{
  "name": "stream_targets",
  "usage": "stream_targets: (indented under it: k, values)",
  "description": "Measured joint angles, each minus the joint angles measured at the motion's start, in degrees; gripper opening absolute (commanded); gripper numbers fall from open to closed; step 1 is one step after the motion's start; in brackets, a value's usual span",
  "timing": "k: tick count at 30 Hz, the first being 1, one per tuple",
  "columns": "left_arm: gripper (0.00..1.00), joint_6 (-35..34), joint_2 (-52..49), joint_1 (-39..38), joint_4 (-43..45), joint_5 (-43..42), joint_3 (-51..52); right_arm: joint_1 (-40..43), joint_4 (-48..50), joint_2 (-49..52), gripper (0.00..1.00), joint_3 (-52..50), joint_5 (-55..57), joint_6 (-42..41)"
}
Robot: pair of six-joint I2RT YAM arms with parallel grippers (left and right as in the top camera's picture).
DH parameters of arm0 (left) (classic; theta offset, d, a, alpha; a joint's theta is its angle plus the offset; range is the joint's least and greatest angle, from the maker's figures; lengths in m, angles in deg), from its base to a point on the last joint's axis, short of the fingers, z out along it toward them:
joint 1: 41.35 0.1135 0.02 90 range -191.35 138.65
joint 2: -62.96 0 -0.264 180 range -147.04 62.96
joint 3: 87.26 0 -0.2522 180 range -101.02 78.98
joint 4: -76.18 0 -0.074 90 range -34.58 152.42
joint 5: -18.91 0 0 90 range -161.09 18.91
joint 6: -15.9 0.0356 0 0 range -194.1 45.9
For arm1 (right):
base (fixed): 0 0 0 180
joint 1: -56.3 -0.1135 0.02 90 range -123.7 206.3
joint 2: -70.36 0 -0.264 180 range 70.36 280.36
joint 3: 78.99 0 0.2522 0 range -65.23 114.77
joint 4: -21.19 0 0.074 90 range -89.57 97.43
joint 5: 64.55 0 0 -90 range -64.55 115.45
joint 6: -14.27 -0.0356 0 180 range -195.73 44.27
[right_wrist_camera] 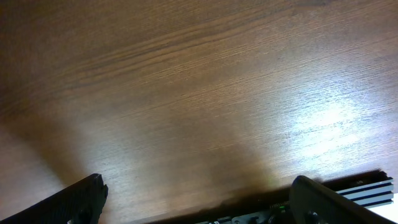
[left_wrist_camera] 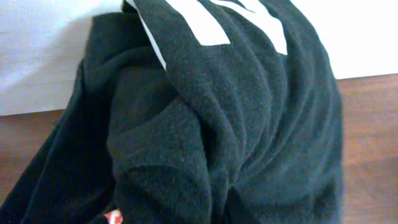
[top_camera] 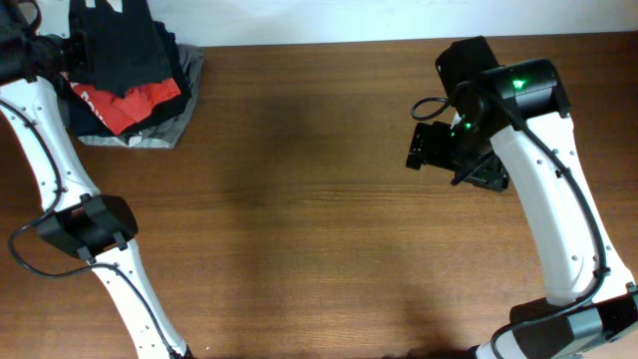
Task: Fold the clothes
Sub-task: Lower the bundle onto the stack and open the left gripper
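On top of the other clothes, one soft charcoal-black garment sits bunched and deeply wrinkled at the far left corner of the tabletop (top_camera: 319,199), folds drawn together, a white mark (left_wrist_camera: 208,18) showing near the upper edge

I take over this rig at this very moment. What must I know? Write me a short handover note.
Left end effector: at the far left corner, apparently closed on a bunch of the dark garment; cloth hides its fingers.
Right end effector: open, holding nothing, above the table.
Things: the dark garment is crumpled on a pile, over the red T-shirt and grey garment.
Done: garment gripped, garments beneath it folded and stacked.
Left: lay it neatly on the pile, let it go.
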State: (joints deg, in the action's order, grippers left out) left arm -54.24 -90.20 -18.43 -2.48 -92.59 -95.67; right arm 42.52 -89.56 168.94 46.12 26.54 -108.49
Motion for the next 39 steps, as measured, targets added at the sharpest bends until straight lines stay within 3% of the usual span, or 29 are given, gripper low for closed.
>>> stream_targets:
  k: [2,4,8,19,20,23,28,31,39]
  values:
    - [0.36,-0.4,-0.2,0.4,1.1,0.7,0.6,0.0,0.0,0.0,0.99,0.0,0.0,0.0]
    - [0.68,-1.6,-0.4,1.0,2.0,1.6,1.0,0.0,0.0,0.0,0.99,0.0,0.0,0.0]
    - [0.97,-3.0,-0.6,2.5,3.4,2.7,1.0,0.0,0.0,0.0,0.99,0.0,0.0,0.0]
    - [0.99,-12.0,-0.6,5.2,1.2,6.5,0.0,0.0,0.0,0.0,0.99,0.0,0.0,0.0]
    - [0.97,-12.4,-0.6,5.3,0.5,6.7,-0.4,0.0,0.0,0.0,0.99,0.0,0.0,0.0]
    - [0.74,-13.5,-0.3,5.3,-1.0,6.9,-1.5,0.0,0.6,0.0,0.99,0.0,0.3,0.1]
    - [0.22,-14.4,2.0,4.4,0.7,3.9,-1.9,0.0,3.2,0.0,0.99,0.0,0.9,0.0]
    - [0.01,-14.7,3.8,3.1,3.0,1.8,-2.4,0.0,3.8,0.0,0.99,0.0,1.1,0.0]
    - [0.01,-14.8,4.9,-1.6,12.2,3.0,-3.1,0.0,3.8,0.0,0.99,0.0,1.3,1.7]
